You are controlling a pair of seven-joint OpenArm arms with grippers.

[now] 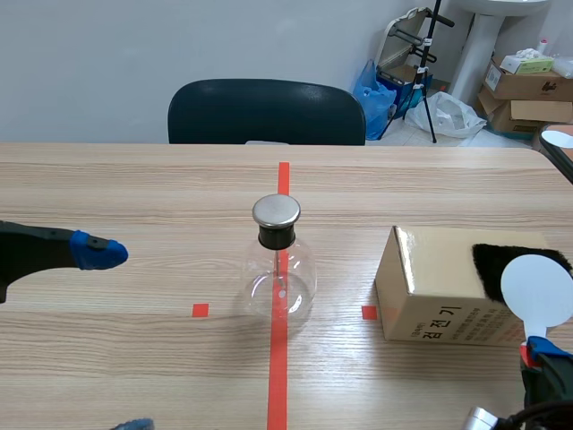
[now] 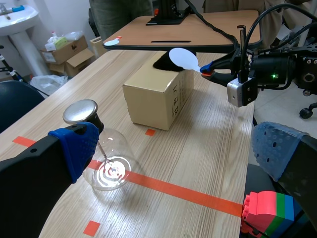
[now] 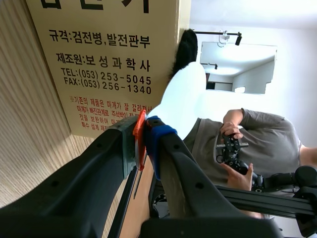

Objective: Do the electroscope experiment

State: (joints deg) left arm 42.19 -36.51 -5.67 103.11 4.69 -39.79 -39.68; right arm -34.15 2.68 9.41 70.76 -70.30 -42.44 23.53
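The electroscope (image 1: 280,269), a clear glass flask, stands upright in the middle of the table (image 1: 134,179), on the long red tape line midway between the left and right edges. Its long axis is vertical, with the round metal cap (image 1: 276,211) on top and a thin rod hanging down inside. A cardboard box (image 1: 439,291) lies toward the right edge, well apart from the flask, with black fur (image 1: 497,269) on its top. The right gripper (image 3: 143,136), at the near right corner, is clamped on the red handle of a white paddle (image 1: 535,291). The paddle's long axis runs up and away toward the far edge, its round disc at the fur; contact is unclear. The left gripper (image 2: 176,148) hangs by the left edge, fingers wide apart
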